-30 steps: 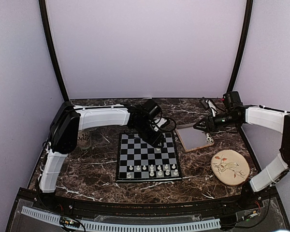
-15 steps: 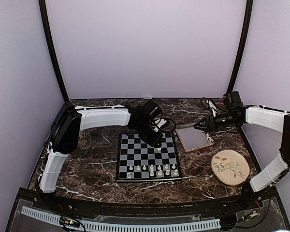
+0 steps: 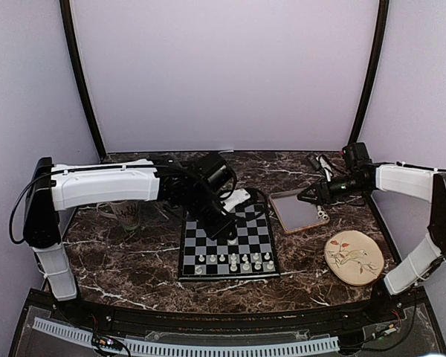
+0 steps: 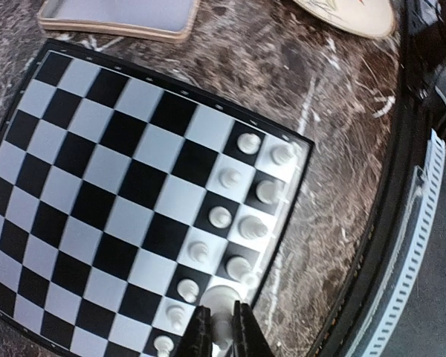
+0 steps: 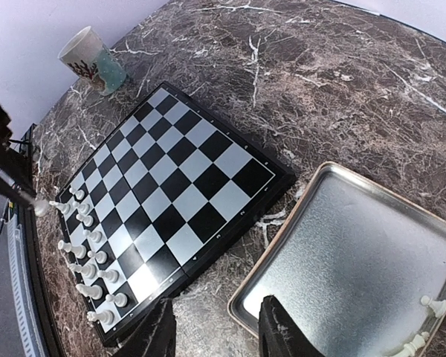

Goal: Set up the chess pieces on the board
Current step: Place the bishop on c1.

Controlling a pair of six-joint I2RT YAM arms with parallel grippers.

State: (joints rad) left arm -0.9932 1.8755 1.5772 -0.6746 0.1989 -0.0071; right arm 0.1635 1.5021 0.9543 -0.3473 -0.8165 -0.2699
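Plainly, jaws of the left gripper point(image 4: 221, 329) pinch a tiny cream chess piece point(image 4: 221, 300); right gripper point(image 5: 217, 331) jaws spread.

left jaws closed on chess piece point(image 4: 221, 301), shifted

Marble table point(image 3: 134, 260) bears board point(image 3: 249, 236), tray point(image 3: 297, 212), plate point(image 3: 334, 260), cup point(image 5: 91, 58).

Bare far squares on board point(image 3: 262, 236); chess pieces point(image 3: 234, 260) along near edge.
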